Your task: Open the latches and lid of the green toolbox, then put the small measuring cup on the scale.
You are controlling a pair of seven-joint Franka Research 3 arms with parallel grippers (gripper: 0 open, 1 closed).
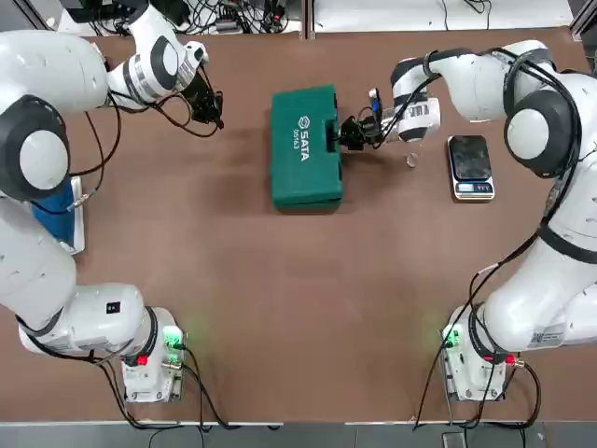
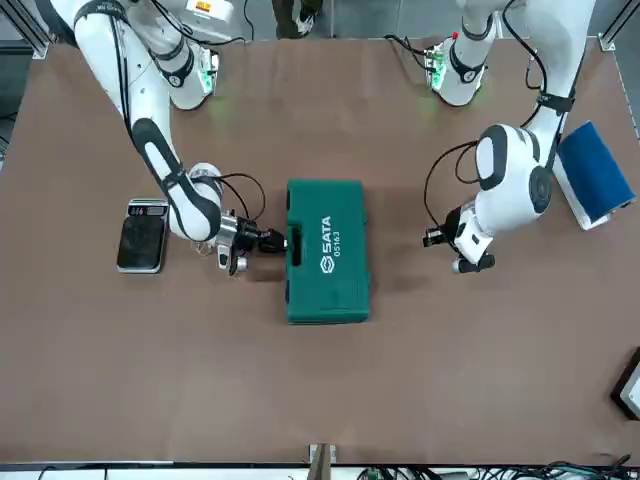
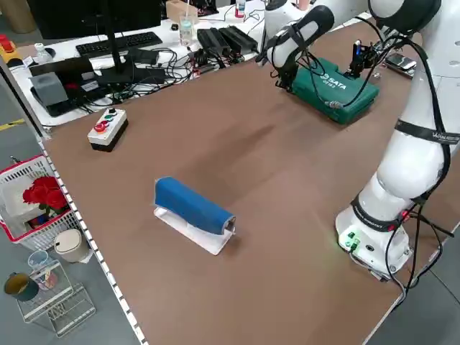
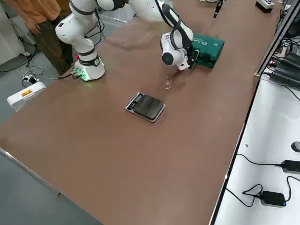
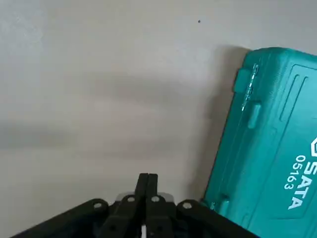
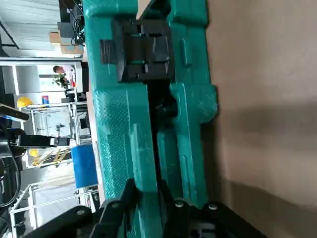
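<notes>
The green toolbox [image 1: 303, 147] lies flat and closed at mid-table, SATA lettering up. My right gripper [image 1: 347, 133] is at its handle side. In the right wrist view its fingers [image 6: 130, 191] pinch the front rim of the lid [image 6: 124, 124], one finger in the gap by the seam; a dark latch [image 6: 143, 49] shows farther along that side. The small measuring cup [image 1: 411, 161] stands on the table between the toolbox and the scale [image 1: 470, 166]. My left gripper [image 1: 210, 105] hangs shut and empty beyond the toolbox's hinge side, apart from it [image 5: 147, 183].
A blue-and-white object [image 1: 56, 210] lies near the left table edge. A grey box with coloured buttons [image 3: 108, 129] sits at the far left corner. Cables and equipment line the far edge. A person [image 4: 40, 18] stands beyond the right arm's base.
</notes>
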